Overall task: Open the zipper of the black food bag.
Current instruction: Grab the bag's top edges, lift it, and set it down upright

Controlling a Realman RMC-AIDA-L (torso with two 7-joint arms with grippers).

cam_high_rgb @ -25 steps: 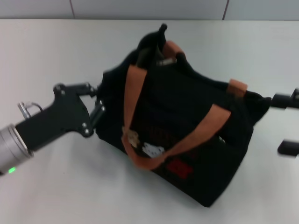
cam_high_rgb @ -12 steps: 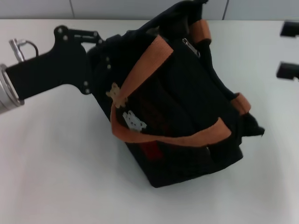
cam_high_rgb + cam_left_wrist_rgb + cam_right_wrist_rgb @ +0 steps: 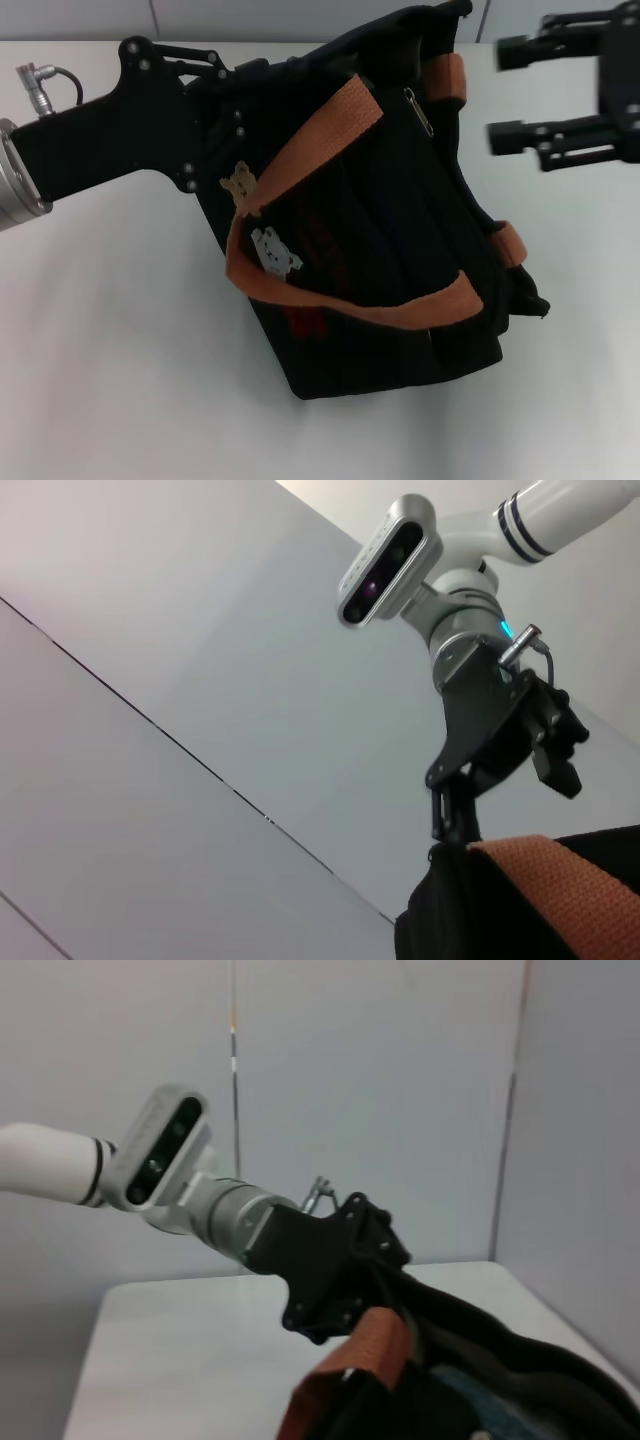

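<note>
On the white table the black food bag hangs tilted, its upper left corner clenched in the left gripper. No writing can be read on it; a bear patch shows, and the red label is half hidden behind an orange handle. The right gripper hovers released just beside the bag's top right corner. A silver pull tab shows near the top, but the zipper's line is lost in the black fabric.

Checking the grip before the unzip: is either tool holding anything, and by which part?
The left tool grips the black bag by its upper left corner. The right tool is open beside the bag, holding nothing.
</note>
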